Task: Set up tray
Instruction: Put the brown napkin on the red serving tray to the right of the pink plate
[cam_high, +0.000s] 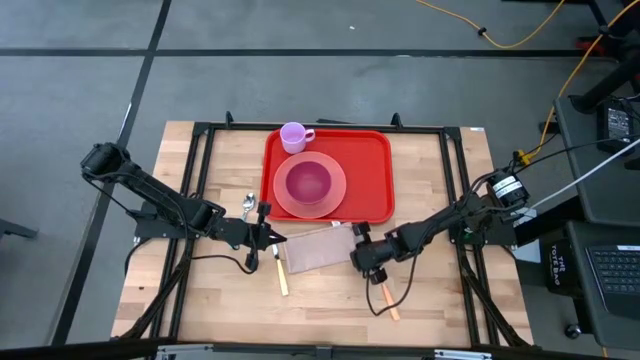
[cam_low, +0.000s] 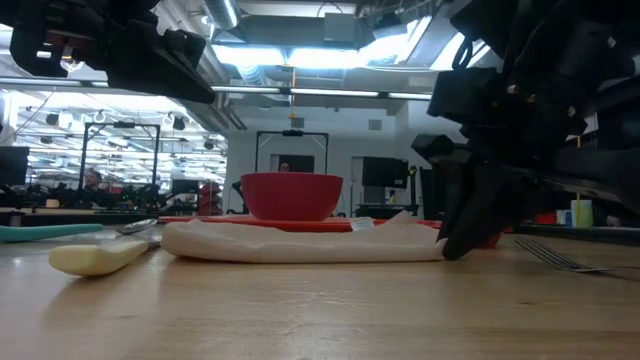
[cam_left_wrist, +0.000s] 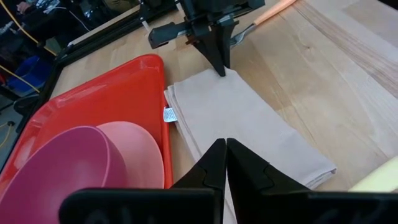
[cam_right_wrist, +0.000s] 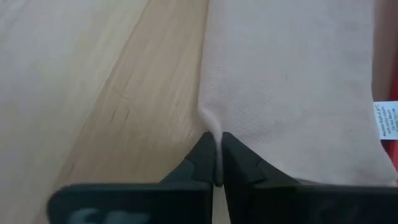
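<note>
A wooden desk (cam_high: 330, 300) is being seen from above, with two dark robot arms reaching in from either side. The red tray (cam_high: 372, 170) is lying toward the far middle of the desk. A round pink plate (cam_high: 336, 196) is sitting on it with a darker pink bowl (cam_high: 308, 182) on top, and a small lilac cup (cam_high: 294, 136) is standing at the tray's far rim.

Just in front of the tray, a folded beige napkin (cam_high: 315, 250) is lying flat on the desk, its small white label (cam_left_wrist: 169, 114) next to the tray's edge. The right tool (cam_high: 364, 250) is pressing down at one end of the napkin; its fingers are pinched together on the cloth's edge, which is puckering between them. The left tool (cam_high: 272, 236) is hovering at the opposite end, its fingers closed together and apparently holding nothing.

A spoon (cam_high: 248, 204) is resting left of the tray, a cream-coloured utensil (cam_high: 281, 272) is lying near the left tool, and an orange-handled fork (cam_high: 386, 299) is lying near the right arm.

The setup is looking partly done: plate, bowl and cup are already on the tray, while the napkin and the three utensils are still waiting on the desk.
</note>
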